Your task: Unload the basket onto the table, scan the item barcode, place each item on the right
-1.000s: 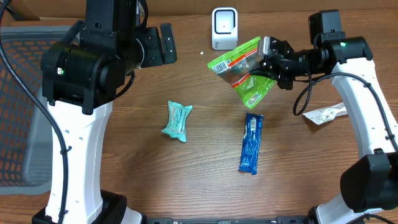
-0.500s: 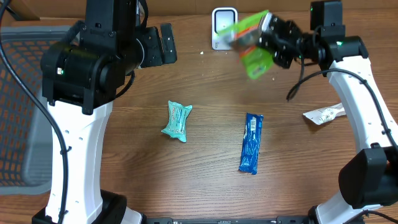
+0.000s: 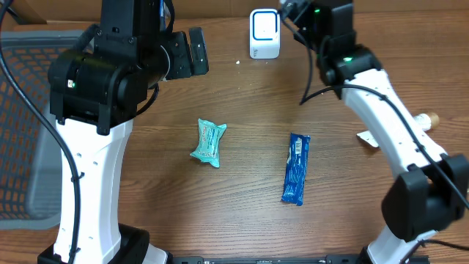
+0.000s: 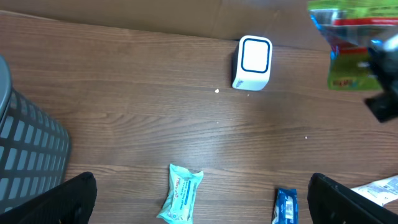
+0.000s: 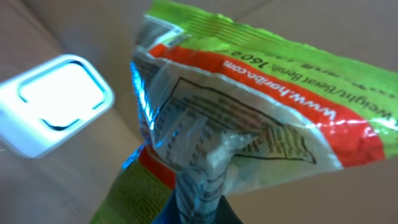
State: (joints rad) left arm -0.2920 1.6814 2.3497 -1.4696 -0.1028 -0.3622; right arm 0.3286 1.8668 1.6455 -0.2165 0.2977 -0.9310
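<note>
Above the far edge of the desk: the green snack bag [image 4: 351,43] is held up in the air, to the right of the barcode scanner [image 3: 264,33] and apart from it.
Right tool [image 5: 198,208]: clamped tight on a crumpled edge of the bag. In the right wrist view the bag is seen fanning out from the pinch and filling most of the picture.
Bag face: a clear panel with small print and a red band with a web address are turned toward the wrist camera. Which face is turned toward the scanner cannot be told.
Scanner: stood on the desk [image 3: 242,110] near its back edge, with its white window bright. It is seen to the left of the bag in the right wrist view, with no contact between them.
Left tool [image 3: 189,53]: spread fully wide with nothing held, raised over the left rear of the desk, well apart from the bag.
Teal packet [image 3: 209,143]: laid flat near the middle of the desk.
Blue bar wrapper [image 3: 296,169]: laid to the right of the teal packet, lengthwise front to back.
Silver wrapper [image 3: 366,137]: at the right side of the desk, partly hidden by the right arm.
Wire basket [image 3: 22,125]: placed at the left of the desk.
</note>
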